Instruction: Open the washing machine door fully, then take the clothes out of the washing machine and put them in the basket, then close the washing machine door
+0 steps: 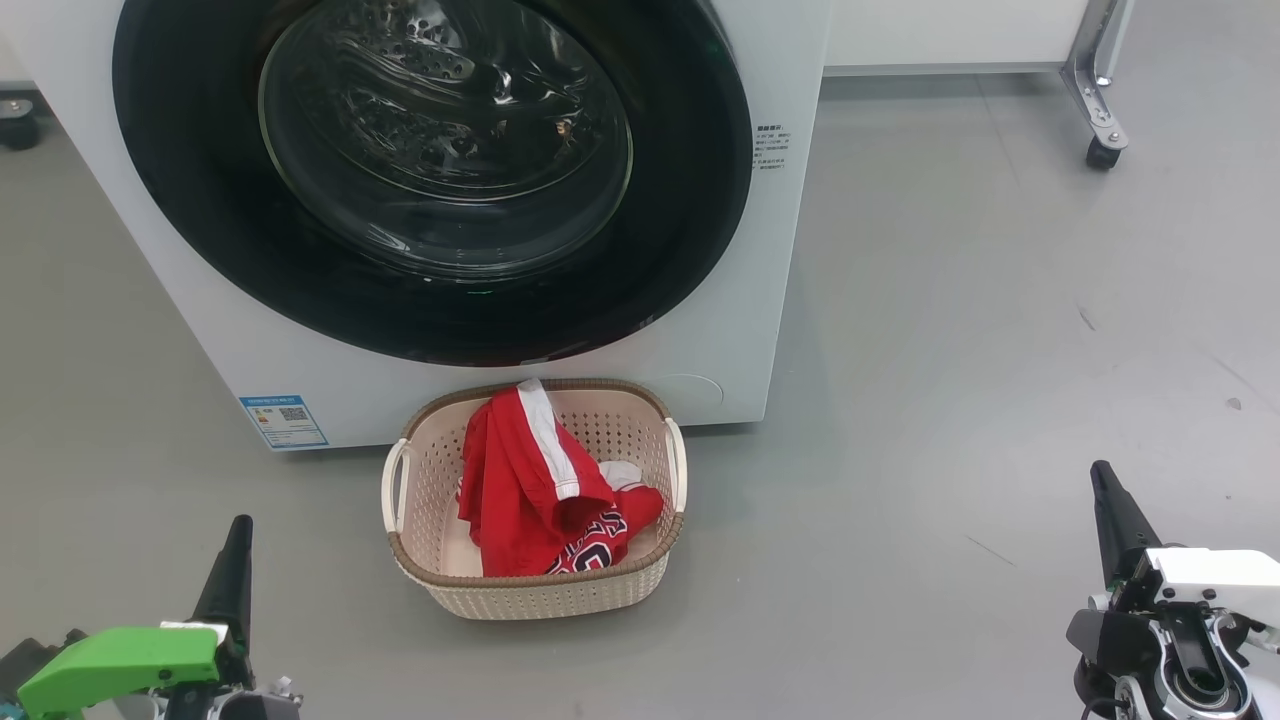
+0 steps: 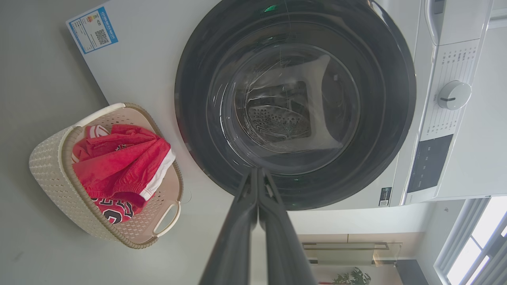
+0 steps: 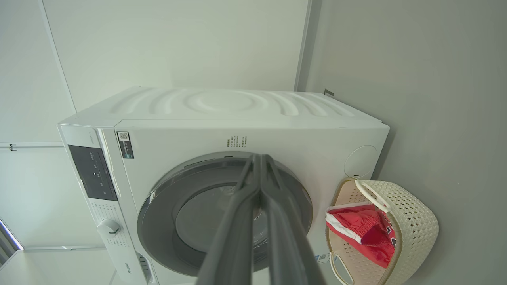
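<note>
Clenched and empty near me, I have the left claw (image 1: pixel 238 535) and right claw (image 1: pixel 1103 480); clothes (image 1: pixel 520 480) lie in the basket (image 1: pixel 420 590), just before the washing machine (image 1: pixel 780 250), its door (image 1: pixel 200 200) shut.

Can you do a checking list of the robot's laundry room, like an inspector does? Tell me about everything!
Surface: grey floor, a few small dark marks.
Job's things: washing machine with its door shut; red clothes piled in the basket, which sits on the floor right in front of the machine.
Clutter: nothing seen.
Grippers: left gripper and right gripper low at either side, jaws shut, holding nothing, well apart from the basket.
Cables: nothing seen on the floor.
Surroundings: blue label on the machine's lower corner; metal leg with a castor behind on the right; window nearby.
</note>
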Available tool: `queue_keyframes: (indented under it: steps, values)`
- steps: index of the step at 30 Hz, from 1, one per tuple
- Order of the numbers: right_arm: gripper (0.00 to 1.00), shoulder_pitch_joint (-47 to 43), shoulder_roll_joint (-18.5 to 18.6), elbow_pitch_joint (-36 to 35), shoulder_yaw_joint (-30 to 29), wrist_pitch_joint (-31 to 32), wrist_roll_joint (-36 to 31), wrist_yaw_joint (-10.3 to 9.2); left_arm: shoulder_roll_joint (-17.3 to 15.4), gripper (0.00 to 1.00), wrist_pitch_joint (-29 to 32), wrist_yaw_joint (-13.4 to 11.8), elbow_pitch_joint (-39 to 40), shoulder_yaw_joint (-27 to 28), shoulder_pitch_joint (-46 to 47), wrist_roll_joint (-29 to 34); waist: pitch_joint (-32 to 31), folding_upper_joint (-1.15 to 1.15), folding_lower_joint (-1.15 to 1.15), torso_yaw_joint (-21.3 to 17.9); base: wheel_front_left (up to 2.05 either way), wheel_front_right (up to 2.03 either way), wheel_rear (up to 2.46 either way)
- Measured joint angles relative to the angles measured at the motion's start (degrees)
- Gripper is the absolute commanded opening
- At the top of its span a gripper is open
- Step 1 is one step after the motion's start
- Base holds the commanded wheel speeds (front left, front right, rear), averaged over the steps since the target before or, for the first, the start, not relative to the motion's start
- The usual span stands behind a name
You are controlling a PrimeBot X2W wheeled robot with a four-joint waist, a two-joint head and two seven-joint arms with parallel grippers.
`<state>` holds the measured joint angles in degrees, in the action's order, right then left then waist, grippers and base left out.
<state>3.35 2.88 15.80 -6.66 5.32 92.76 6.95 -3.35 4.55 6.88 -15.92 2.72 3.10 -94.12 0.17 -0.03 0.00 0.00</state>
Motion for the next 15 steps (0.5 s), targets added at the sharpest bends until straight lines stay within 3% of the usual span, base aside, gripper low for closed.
queue_keyframes:
  steps: [15]
  values:
    - [0.0,0.0,0.0,0.0,0.0,0.0,0.0,0.01,0.0,0.0,0.0,0.0,0.0,0.1,0.0,0.0,0.0,0.0,0.0,0.0,0.0,0.0,0.0]
